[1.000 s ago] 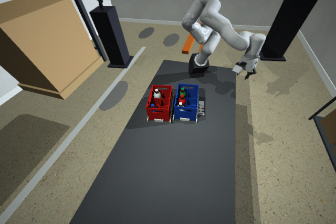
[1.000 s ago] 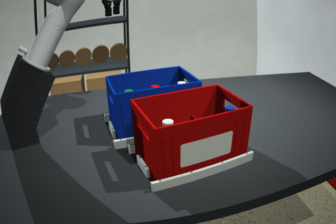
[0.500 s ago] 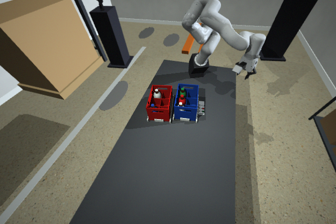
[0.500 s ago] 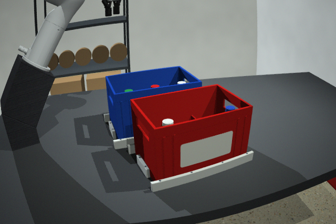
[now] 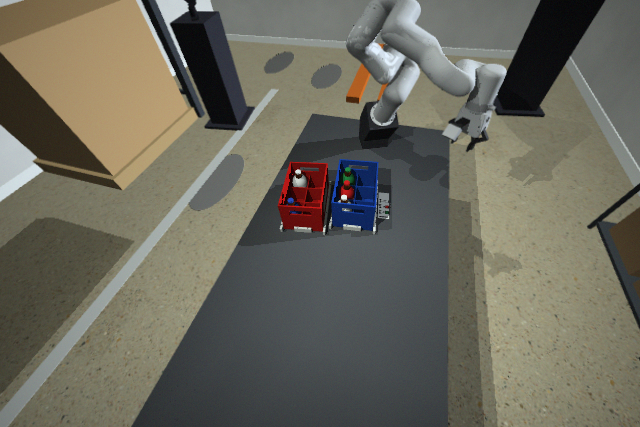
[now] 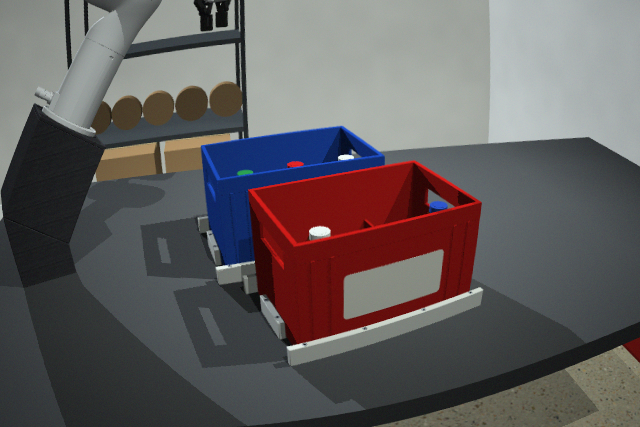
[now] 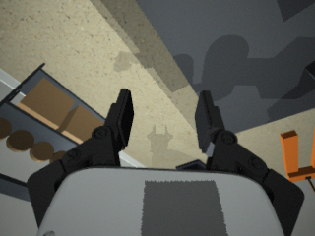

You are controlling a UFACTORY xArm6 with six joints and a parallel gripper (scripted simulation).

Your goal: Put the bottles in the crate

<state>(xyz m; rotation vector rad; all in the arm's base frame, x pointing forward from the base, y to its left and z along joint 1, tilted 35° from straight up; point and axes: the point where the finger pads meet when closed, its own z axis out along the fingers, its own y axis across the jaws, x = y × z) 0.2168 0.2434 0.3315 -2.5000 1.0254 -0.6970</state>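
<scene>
Arm parked high off the table (image 5: pixel 341 308) edge, gripper (image 5: pixel 471 139) fingers apart w/ nothing between, since three bottles (image 5: pixel 346 189) stand in blue crate (image 5: pixel 356 215) by pick list (image 5: pixel 383 205); two in red crate (image 5: pixel 302 215).

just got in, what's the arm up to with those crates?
Nothing in hand right now. The white arm's black two-finger gripper hangs open, off past the dark table's edge, away from both crates. The blue plastic crate holds three bottles with green, red and white caps. The red plastic crate holds a white-capped bottle and a blue-capped one. The paper pick list lies beside the blue crate.
</scene>
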